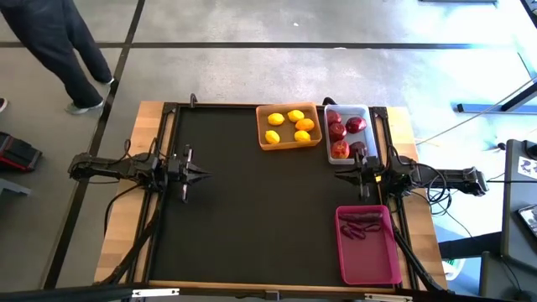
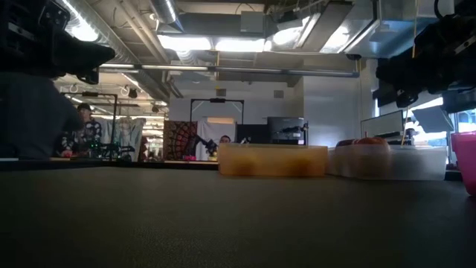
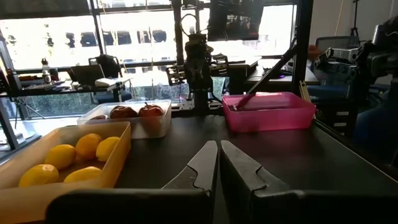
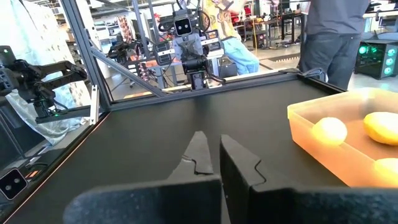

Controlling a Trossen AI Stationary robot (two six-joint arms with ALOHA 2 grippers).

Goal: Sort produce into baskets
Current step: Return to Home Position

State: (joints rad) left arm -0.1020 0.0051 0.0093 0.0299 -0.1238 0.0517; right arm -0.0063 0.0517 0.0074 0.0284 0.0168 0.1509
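The orange basket (image 1: pixel 262 126) at the far middle holds several lemons (image 1: pixel 275 119) and an orange-tinted citrus (image 1: pixel 305 125). The white basket (image 1: pixel 366 110) beside it holds red apples (image 1: pixel 337 131). The pink basket (image 1: pixel 394 260) at the near right holds dark purple pieces (image 1: pixel 362 220). My left gripper (image 1: pixel 204 174) is shut and empty at the table's left side. My right gripper (image 1: pixel 340 176) is shut and empty at the right side, between the white and pink baskets.
The black mat (image 1: pixel 243 218) lies bare between the two arms. A person's legs (image 1: pixel 59 50) show on the floor beyond the far left corner. People and equipment show in the room behind the table in the low view (image 2: pixel 89 130).
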